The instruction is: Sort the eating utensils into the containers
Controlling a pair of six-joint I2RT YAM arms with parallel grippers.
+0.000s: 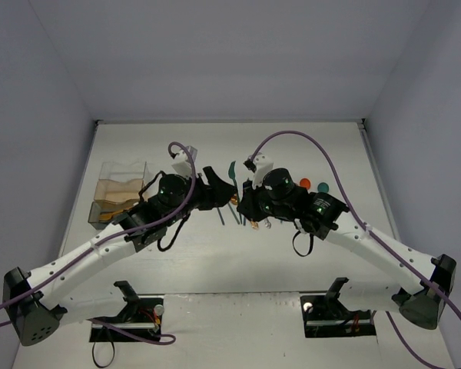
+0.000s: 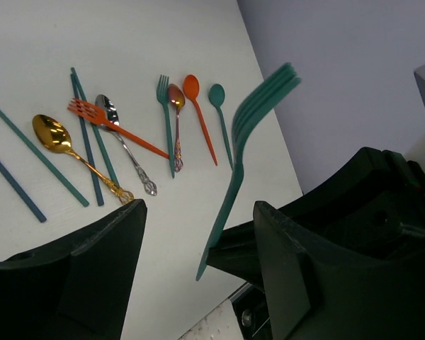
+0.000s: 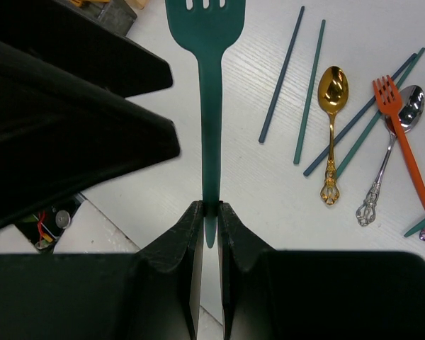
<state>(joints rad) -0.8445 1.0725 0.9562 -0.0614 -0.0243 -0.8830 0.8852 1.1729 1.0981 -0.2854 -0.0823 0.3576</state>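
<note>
One clear container (image 1: 123,166) with a tan base stands on the white bench (image 1: 307,138), and its contents are too small to tell apart from above. Both arms meet to the right of the container. The left tool (image 2: 198,209) is the nearer to it and the right tool (image 3: 211,209) is just beyond. The right tool is clenched on the handle end of one teal fork (image 3: 211,106), which is lifted off the bench with its tines pointing away from that tool. The left tool is released. Its two fingers (image 2: 92,269) stand apart on either side of the fork's shaft, and a gap shows on each side. That makes one utensil in the air and eleven loose on the bench, all to the right of the container and none touching it. Closest to the container lie four chopsticks (image 2: 39,152), two teal and two darker. Farther from it come one gold spoon (image 2: 48,132), one orange fork (image 2: 138,141) and one silver spoon (image 2: 108,110). Farther again are a second teal fork (image 2: 168,127) and one copper-toned spoon (image 2: 176,97). One orange spoon (image 2: 191,86) and one teal spoon (image 2: 217,94) lie farthest from the container. Counted together there are three forks, five spoons and four chopsticks.
</note>
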